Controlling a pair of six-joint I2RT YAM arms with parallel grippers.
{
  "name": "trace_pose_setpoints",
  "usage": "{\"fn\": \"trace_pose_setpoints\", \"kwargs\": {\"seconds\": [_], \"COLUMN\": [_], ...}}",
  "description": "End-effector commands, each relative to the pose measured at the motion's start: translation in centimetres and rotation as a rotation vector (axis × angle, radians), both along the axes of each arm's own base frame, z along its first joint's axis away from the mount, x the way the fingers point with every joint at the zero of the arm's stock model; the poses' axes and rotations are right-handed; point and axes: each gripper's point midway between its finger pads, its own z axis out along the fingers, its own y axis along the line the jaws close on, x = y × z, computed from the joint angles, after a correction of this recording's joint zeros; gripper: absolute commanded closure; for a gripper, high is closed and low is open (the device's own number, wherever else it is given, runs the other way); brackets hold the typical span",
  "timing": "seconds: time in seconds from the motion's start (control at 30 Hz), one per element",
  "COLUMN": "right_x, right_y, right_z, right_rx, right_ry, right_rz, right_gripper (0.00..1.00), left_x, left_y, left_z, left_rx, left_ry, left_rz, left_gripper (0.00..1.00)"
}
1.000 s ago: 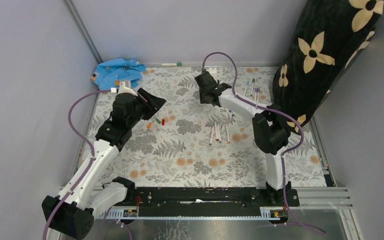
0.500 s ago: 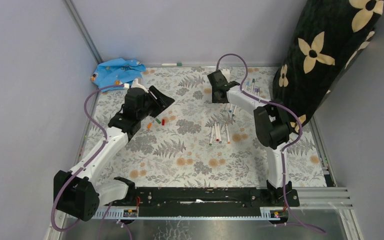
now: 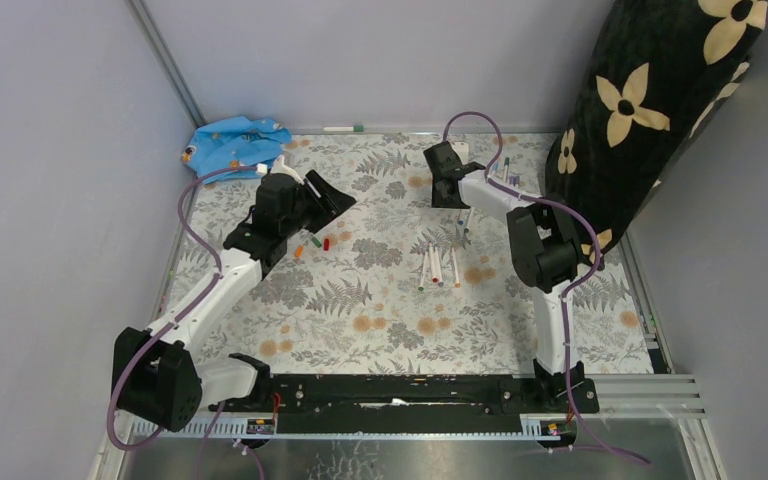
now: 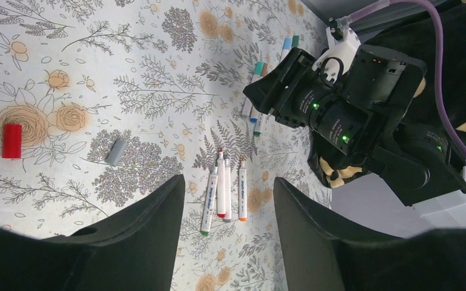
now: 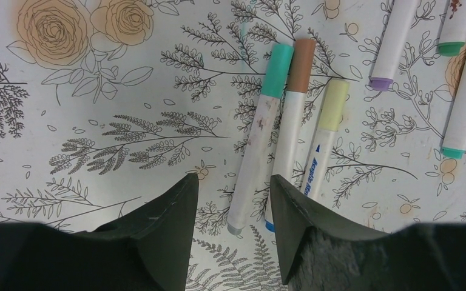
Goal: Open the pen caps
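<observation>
Now the right arm lines up on a capped pen while the left stands by.
The flowered table [image 3: 360,330] carries everything. The right gripper [image 5: 232,182] hangs with jaws spread and empty over three capped pens [image 5: 291,139] lying side by side near the table's far right corner, probably aiming for the teal-capped one. The left gripper [image 4: 227,180], also spread and holding nothing, hovers left of the table's centre, facing its partner. It seems ready to pull a cap once a pen is offered. A cluster of opened pens [image 4: 241,194] lies mid-table, and a red cap [image 4: 12,140] and a grey cap [image 4: 116,151] rest loose nearer the left edge, apparently set aside there.
</observation>
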Motion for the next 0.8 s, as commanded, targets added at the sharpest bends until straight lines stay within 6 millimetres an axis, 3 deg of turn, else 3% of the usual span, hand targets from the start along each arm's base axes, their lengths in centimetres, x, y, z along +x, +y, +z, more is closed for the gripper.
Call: {"fn": "trace_pose_setpoints", "kwargs": {"seconds": [0.0, 0.47, 0.77], "right_x": [0.6, 0.8, -1.4], "right_y": [0.1, -0.7, -0.7], "right_z": [-0.4, -2.8, -4.7], "right_rx": [0.029, 0.041, 0.071], "right_ry": [-0.005, 0.038, 0.107], "right_rz": [-0.017, -0.036, -0.039], "right_gripper": [0.46, 0.50, 0.73], "left_x": [0.4, 0.8, 0.8], "left_y": [-0.8, -1.0, -0.9], "left_z": [0.9, 0.5, 0.2], "left_rx": [-0.013, -0.009, -0.002], "left_ry": [-0.063, -0.062, -0.058], "left_rz": [-0.032, -0.038, -0.041], "left_gripper": [0.38, 0.37, 0.37]}}
